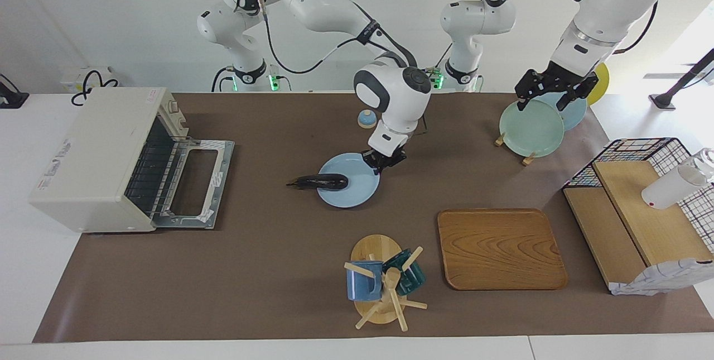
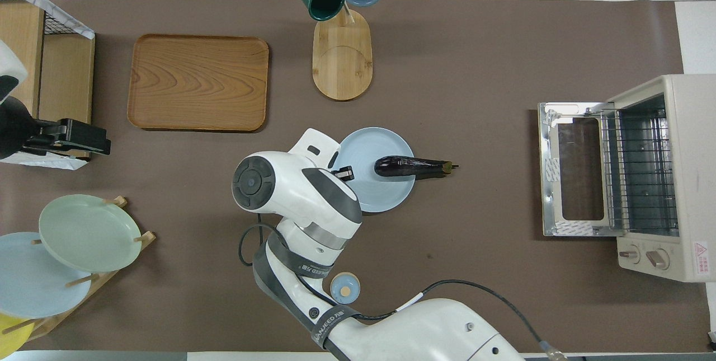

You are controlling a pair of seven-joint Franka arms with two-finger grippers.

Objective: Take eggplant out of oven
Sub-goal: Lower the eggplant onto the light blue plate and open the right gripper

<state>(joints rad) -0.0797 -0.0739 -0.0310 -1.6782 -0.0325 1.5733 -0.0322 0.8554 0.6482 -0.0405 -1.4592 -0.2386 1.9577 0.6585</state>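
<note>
my right gripper (image 1: 384, 162) is clenched on the rim of the light blue plate (image 1: 357, 192), at the plate's edge toward the left arm's end, near the middle of the brown table mat (image 1: 279, 270). the eggplant (image 1: 322, 181) lies on that plate, its thick end resting on the plate's surface and its thin stem end sticking out over the rim toward the oven (image 1: 97, 159). the eggplant is out of the oven and well apart from it, with bare mat between them. the oven sits at the right arm's end of the table with its door (image 1: 195, 184) folded down flat and the wire rack (image 2: 637, 162) showing inside. from above, my right arm's wrist covers the side of the plate toward the left arm's end, and the eggplant points along the table toward the open oven door. my left gripper (image 1: 549, 95) waits with its fingers spread, hanging high beside the wooden shelf box at the left arm's end. a small blue bell (image 1: 366, 119) sits near the robots, just beside my right arm's wrist in the facing view. a wooden tray (image 1: 499, 248) and a mug stand (image 1: 382, 287) with a blue mug and a green mug lie farther from the robots than the plate.
</note>
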